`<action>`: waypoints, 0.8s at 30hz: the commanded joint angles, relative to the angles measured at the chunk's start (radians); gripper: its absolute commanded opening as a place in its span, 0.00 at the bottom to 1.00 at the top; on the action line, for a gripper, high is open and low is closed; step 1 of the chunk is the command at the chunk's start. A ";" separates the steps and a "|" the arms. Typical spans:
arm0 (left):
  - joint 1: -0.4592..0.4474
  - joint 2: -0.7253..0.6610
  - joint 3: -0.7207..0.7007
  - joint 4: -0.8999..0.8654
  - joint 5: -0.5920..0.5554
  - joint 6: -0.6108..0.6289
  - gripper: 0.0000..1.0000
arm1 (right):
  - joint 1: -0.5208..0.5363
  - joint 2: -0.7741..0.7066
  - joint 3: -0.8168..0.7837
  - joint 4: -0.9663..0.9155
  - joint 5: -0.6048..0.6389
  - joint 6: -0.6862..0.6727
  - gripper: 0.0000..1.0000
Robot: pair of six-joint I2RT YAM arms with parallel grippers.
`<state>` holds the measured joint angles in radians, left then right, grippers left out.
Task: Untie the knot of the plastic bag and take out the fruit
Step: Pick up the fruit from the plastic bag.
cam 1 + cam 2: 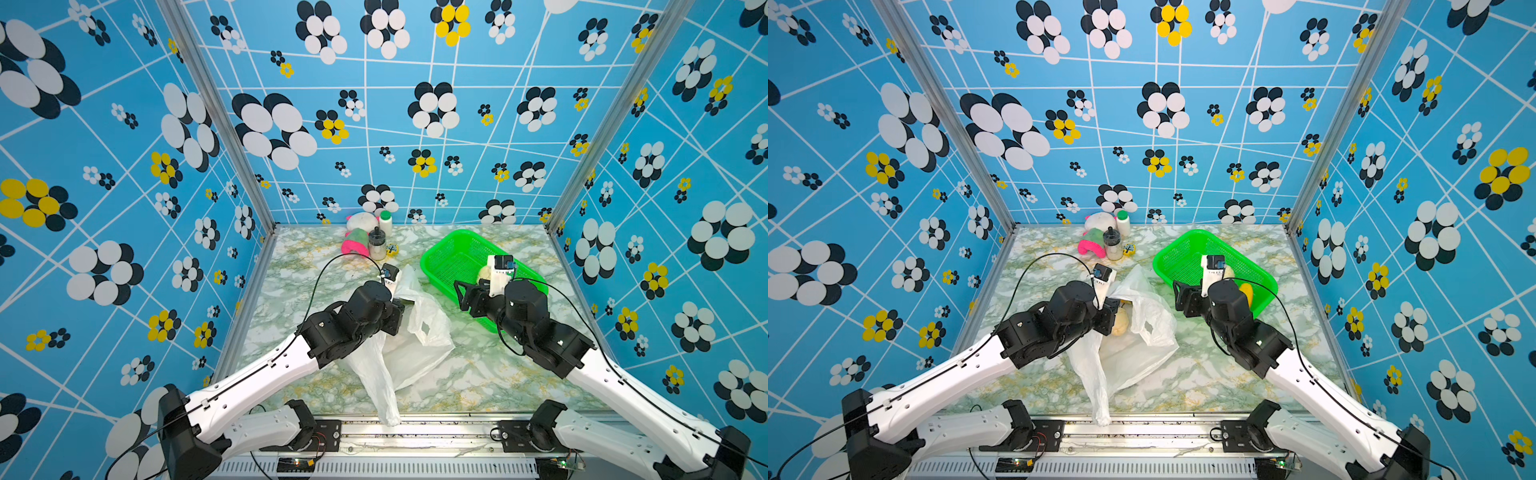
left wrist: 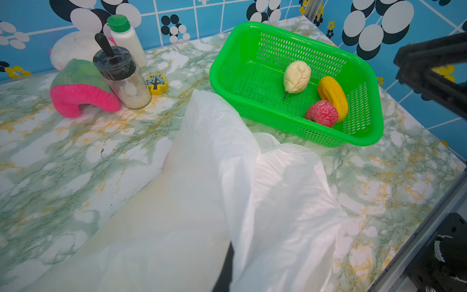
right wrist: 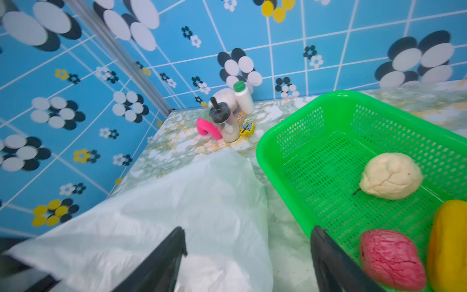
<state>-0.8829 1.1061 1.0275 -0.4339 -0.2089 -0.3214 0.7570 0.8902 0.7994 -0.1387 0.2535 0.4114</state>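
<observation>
The white plastic bag [image 1: 415,357] [image 1: 1133,357] lies mid-table with its mouth raised. My left gripper [image 1: 1111,316] is shut on the bag's film, which drapes over its jaws in the left wrist view [image 2: 252,189]. A cream fruit [image 1: 1120,324] shows inside the bag. The knot is out of view; a handle loop [image 1: 424,330] hangs loose. My right gripper [image 3: 249,235] [image 1: 461,297] stands open and empty between the bag and the green basket [image 3: 267,156] [image 2: 217,73]. In the basket lie a cream pear [image 2: 297,77], a yellow fruit [image 2: 332,97] and a red bumpy fruit [image 2: 322,113].
At the back wall stand a pink-and-white plush toy [image 1: 355,245], a clear jar with a black lid [image 1: 377,243], a white bottle with a green cap [image 1: 385,222] and a small yellow tree piece [image 1: 392,249]. One bag handle trails over the table's front rail [image 1: 388,417].
</observation>
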 commanded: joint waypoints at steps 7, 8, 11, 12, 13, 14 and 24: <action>0.010 -0.030 -0.010 -0.010 -0.002 0.012 0.00 | 0.284 -0.051 -0.235 0.331 -0.191 -0.172 0.75; 0.009 -0.030 -0.011 -0.012 -0.006 0.013 0.00 | 0.319 -0.024 -0.244 0.367 -0.191 -0.174 0.74; 0.012 -0.032 -0.011 -0.015 -0.012 0.012 0.00 | 0.386 0.085 -0.218 0.411 -0.201 -0.172 0.68; 0.012 -0.033 -0.011 -0.017 -0.011 0.012 0.00 | 0.400 0.131 -0.195 0.400 -0.197 -0.173 0.65; 0.012 -0.033 -0.010 -0.019 -0.013 0.013 0.00 | 0.407 0.168 -0.175 0.392 -0.198 -0.172 0.62; 0.012 -0.035 -0.011 -0.020 -0.013 0.012 0.00 | 0.414 0.206 -0.159 0.390 -0.200 -0.174 0.61; 0.013 -0.025 -0.004 -0.021 0.000 0.010 0.00 | 0.410 0.541 -0.011 0.342 0.082 -0.123 0.56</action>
<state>-0.8772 1.0935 1.0275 -0.4412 -0.2092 -0.3214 1.1694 1.3811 0.7460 0.2207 0.1993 0.2691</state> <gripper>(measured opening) 0.042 0.559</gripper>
